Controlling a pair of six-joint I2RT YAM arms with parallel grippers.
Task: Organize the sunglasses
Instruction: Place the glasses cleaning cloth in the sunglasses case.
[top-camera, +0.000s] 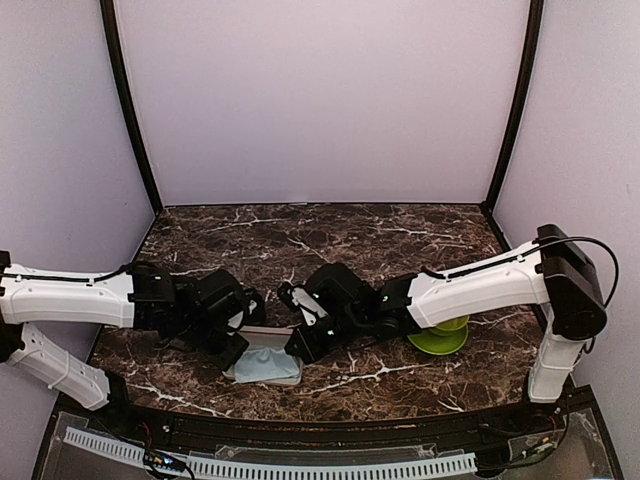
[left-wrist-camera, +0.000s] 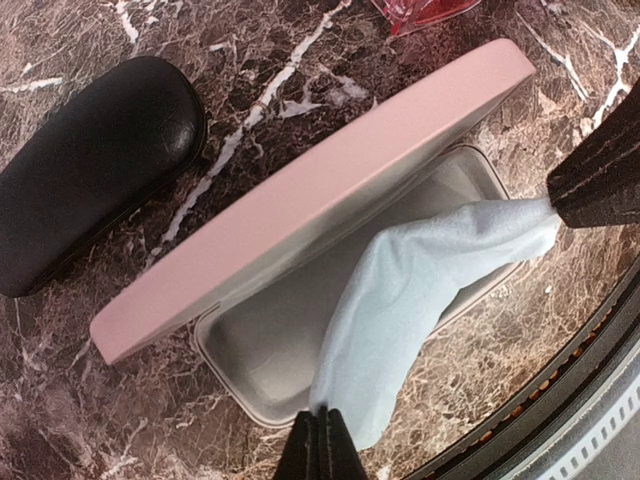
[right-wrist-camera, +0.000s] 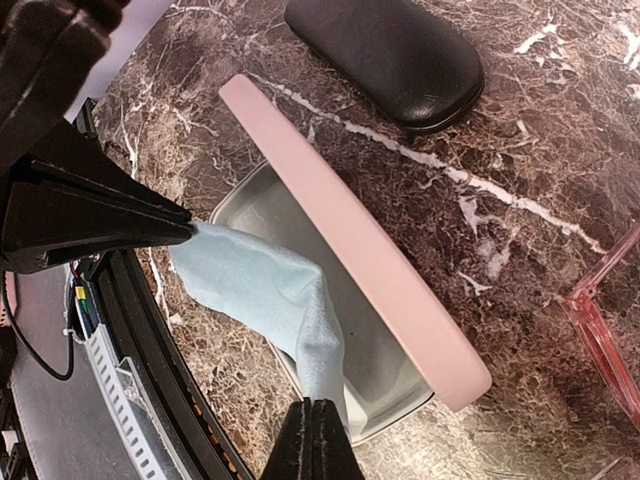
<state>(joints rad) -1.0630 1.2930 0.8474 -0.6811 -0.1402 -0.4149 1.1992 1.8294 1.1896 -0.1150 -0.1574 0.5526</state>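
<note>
A light blue cloth hangs stretched over the open pink case, above its grey inside. My left gripper is shut on one end of the cloth. My right gripper is shut on the other end. In the top view the two grippers meet near the table's front edge, the left and the right on either side of the cloth. Only part of the red-pink sunglasses shows, lying on the marble beyond the case's lid, also at the frame top.
A shut black case lies on the marble just behind the pink one. A green dish sits under the right arm. The table's front rail runs close below the pink case.
</note>
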